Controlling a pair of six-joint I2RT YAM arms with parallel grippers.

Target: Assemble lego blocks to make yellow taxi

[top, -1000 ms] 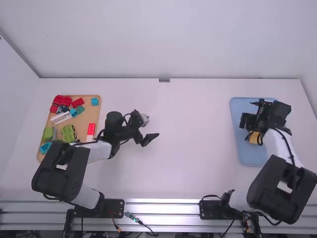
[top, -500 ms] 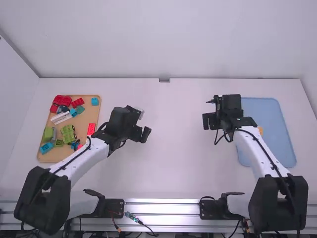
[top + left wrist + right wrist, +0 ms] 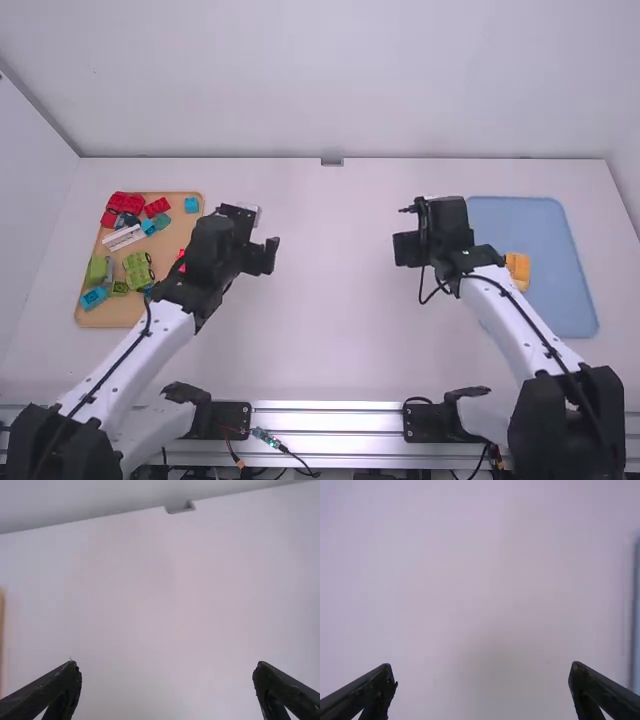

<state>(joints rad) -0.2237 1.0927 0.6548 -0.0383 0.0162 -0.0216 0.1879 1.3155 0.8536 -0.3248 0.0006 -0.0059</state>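
Left gripper (image 3: 261, 256) and right gripper (image 3: 408, 249) — both released — above white table (image 3: 335, 340); yellow block (image 3: 518, 268) in blue tray (image 3: 562, 300).

1. Your yellow-orange blocks (image 3: 517, 268) lie inside the blue tray (image 3: 540, 225) on the right, by its left side; you can't tell how many pieces are joined.
2. At the far left of the tan tray (image 3: 115, 315), you have red blocks (image 3: 125, 202), with a smaller red block (image 3: 157, 207) just to their right.
3. Your light-blue block (image 3: 191, 205) sits apart at the far right corner.
4. The long white piece (image 3: 124, 237) lies slantwise near the tray's middle.
5. Nearer you are green blocks (image 3: 138, 270) and a cyan block (image 3: 93, 298) at the left.
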